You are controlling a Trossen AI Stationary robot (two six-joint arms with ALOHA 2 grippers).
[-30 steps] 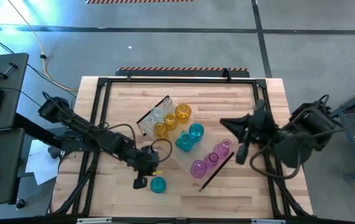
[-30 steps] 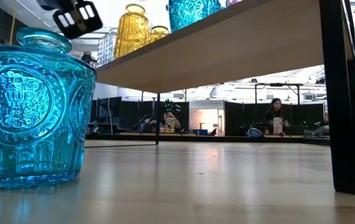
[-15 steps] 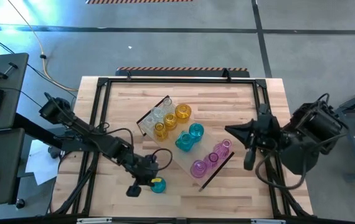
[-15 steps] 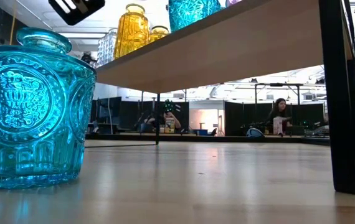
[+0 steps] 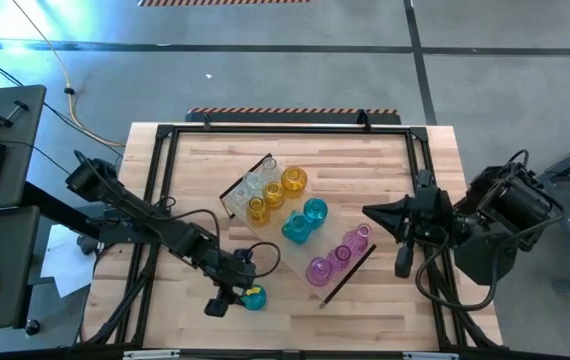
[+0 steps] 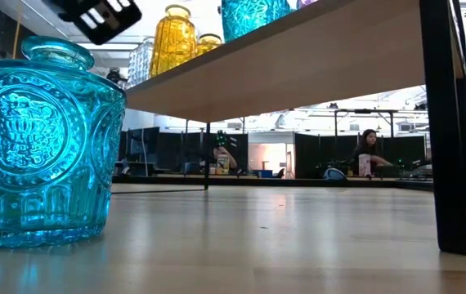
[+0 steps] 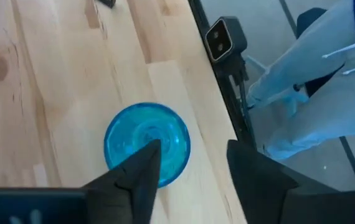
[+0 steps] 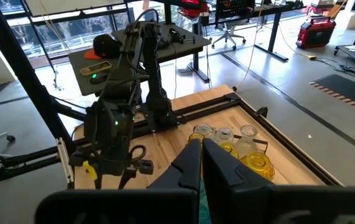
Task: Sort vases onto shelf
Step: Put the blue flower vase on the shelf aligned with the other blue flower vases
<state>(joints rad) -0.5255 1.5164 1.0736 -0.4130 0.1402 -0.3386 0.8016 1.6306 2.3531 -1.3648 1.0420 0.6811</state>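
Fingers (image 7: 141,169) of the left gripper (image 5: 233,297) apart over a round teal glass vase (image 5: 254,297) near the table's front edge, left wrist view alone showing the gap, long light-wood shelf (image 5: 340,270) farther right, right gripper (image 5: 402,268) pinched together, waiting right.

The high view looks straight down on the whole bench (image 5: 205,160) and both arms. The low view sits at bench-top height, very close to a teal vase (image 6: 41,147), looking level under the shelf (image 6: 298,57) into the room. The left wrist view looks down on that same vase (image 7: 147,144). The right wrist view faces across the bench toward the left arm (image 8: 121,118).
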